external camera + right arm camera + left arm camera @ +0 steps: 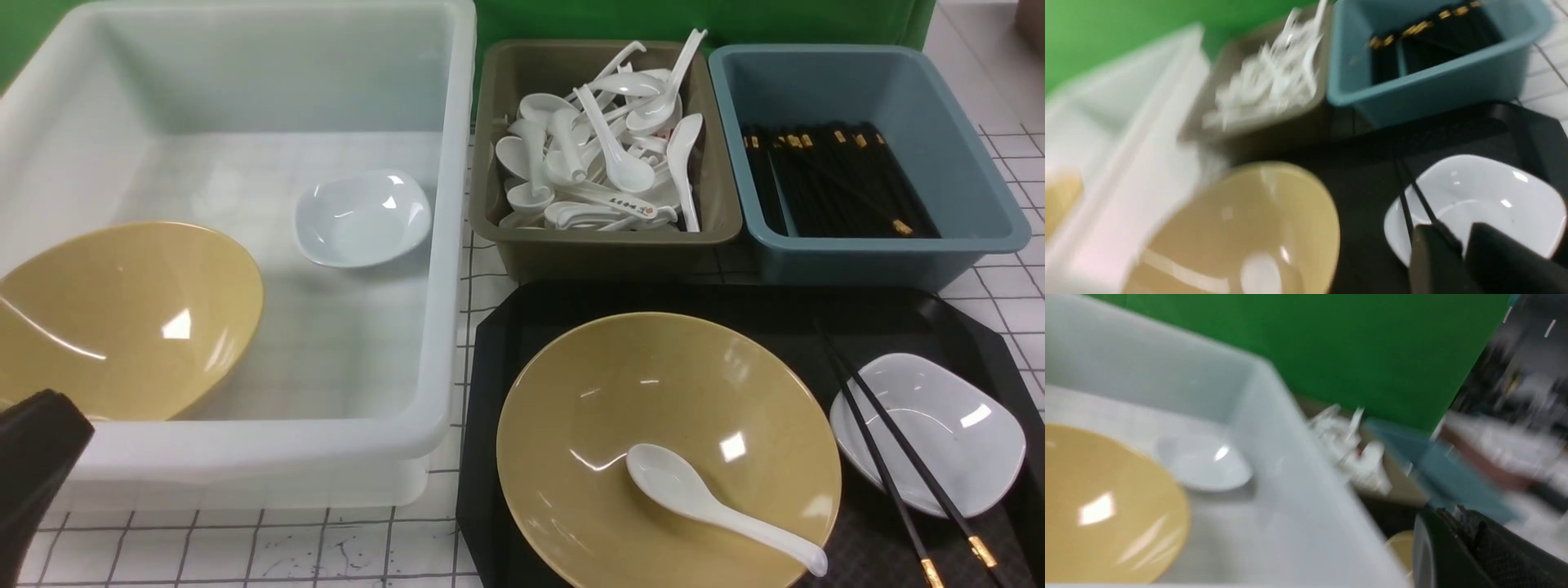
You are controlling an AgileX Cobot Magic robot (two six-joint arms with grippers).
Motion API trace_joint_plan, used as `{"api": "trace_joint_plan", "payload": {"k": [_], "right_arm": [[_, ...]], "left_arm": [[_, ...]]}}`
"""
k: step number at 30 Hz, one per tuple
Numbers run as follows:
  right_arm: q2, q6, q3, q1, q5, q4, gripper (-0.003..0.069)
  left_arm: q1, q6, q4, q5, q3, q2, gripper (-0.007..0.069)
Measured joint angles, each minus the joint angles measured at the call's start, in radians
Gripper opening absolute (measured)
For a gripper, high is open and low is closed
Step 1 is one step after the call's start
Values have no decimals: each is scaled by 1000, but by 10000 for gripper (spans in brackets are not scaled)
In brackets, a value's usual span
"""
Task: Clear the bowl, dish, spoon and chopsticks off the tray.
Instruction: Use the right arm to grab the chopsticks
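Tray [522,327]: bowl [653,392] on its left half with the spoon [710,502] lying inside, dish [955,441] at its right, chopsticks [872,449] laid across the dish's left edge. Right gripper [1461,243] well above the chopsticks, fingers a narrow gap apart. Left gripper [37,445] closed, by the white bin's [441,245] near left corner.

A green backdrop [694,16] stood along the tabletop's far edge. The tabletop [229,543] was white, ruled with a grid [245,513] of thin dark lines, and bore faint dark scuffs [351,563] by its near edge. Light was even and the shadows soft. Beyond the backdrop's end, the left wrist view gave only a blurred room [1515,375] of dark and pale shapes.
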Motion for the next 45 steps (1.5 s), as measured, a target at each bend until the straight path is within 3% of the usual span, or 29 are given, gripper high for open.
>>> {"api": "trace_joint_plan", "payload": {"k": [4,7,16,21,27,30,35,45], "right_arm": [[231,-209,-187,54,188,0,43],[420,-333,-323,62,332,-1,36],[794,-483,-450,62,488,-12,79],[937,-499,-450,62,451,-35,209],[1090,-453,-450,62,278,-71,466],[1136,-406,-450,62,216,-120,528],[1233,-325,-450,62,128,-186,554],[1334,-268,-454,62,46,-188,555]], "left_arm": [[-4,-39,230,198,-173,201,-12],[-63,-51,340,295,-266,323,-12],[-375,-52,403,458,-467,640,-12],[-476,-32,403,469,-557,830,-12],[-599,-4,402,456,-629,1051,-12],[-633,5,402,444,-633,1106,-12],[-652,35,402,414,-633,1155,-12],[-653,46,417,380,-634,1158,-12]]}}
